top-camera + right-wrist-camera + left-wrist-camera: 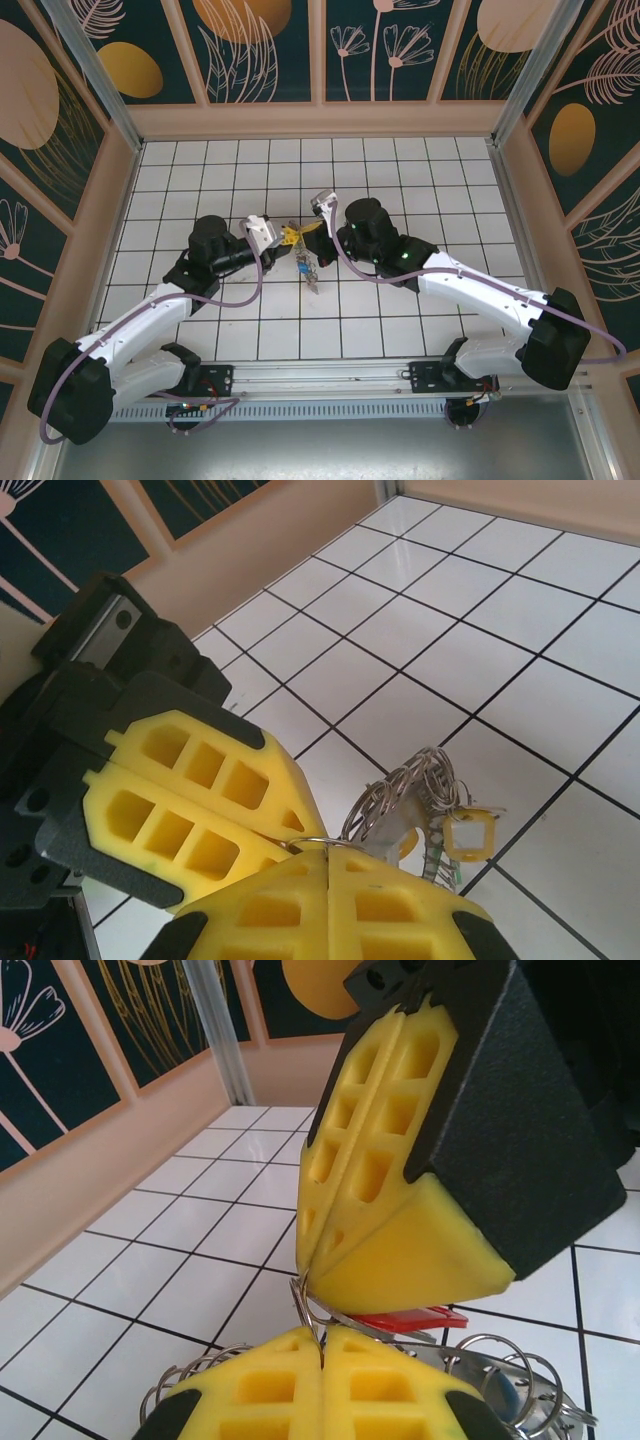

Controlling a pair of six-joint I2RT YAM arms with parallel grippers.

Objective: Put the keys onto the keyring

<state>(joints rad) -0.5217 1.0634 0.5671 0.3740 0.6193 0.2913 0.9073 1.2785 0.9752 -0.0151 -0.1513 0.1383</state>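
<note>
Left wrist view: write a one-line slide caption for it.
Left gripper and right gripper pinch the wire keyring near a red key.

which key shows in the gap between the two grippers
The red-headed key; the blue-headed key sits lower, off to the right.

Bright, even light falls from above. In the top view the white tiled floor [400,170] is evenly lit, with only short, soft shadows beneath the arms, and straight rails bow slightly near the corners. From the right wrist the far tiles carry a pale sheen and the keys [420,810] glint. The yellow fingers [250,1390] of the left gripper [322,1350] and those [260,920] of the right gripper [328,865] look fairly sharp, their edges clear
</note>
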